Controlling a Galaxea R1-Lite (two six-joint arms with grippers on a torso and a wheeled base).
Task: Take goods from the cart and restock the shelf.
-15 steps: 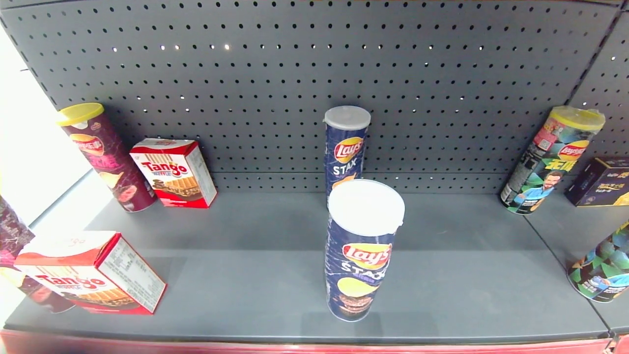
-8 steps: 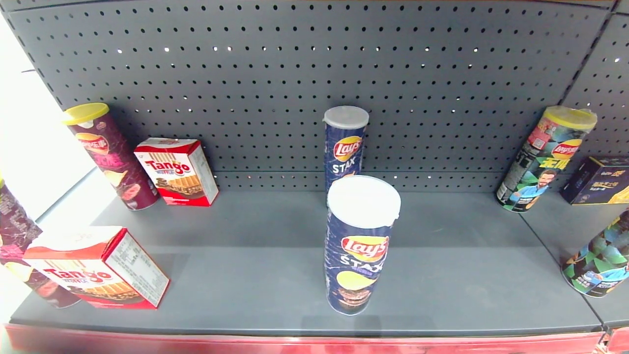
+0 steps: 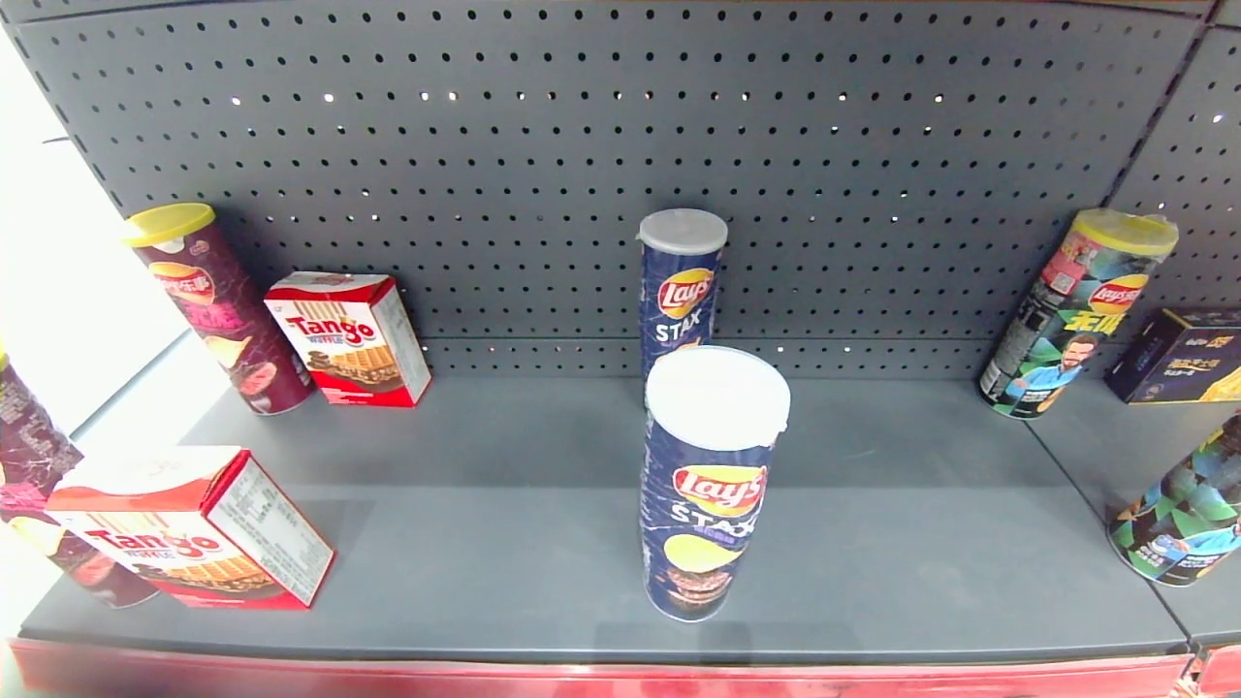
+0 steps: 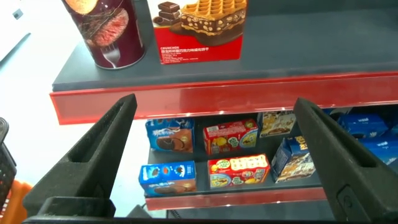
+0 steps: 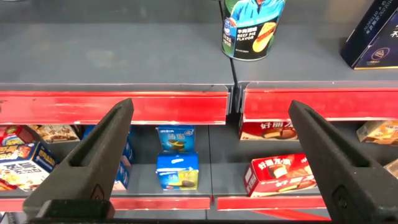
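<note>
- Two blue tubes stand upright mid-shelf (image 3: 465, 523). The front crisp tube (image 3: 713, 485) is near the red edge, and the rear crisp tube (image 3: 681, 281) is directly behind it against the pegboard (image 3: 582, 145).
- I judge they are lined up front to back to form a neat row with room on either side.
- Both tubes look intact: dark blue, with pale plastic lids seated and labels facing out.
- My left gripper (image 4: 214, 106) and right gripper (image 5: 211, 107) hang low before the shelf's red edge, jaws spread wide and holding nothing, probably because I am between placements.
</note>
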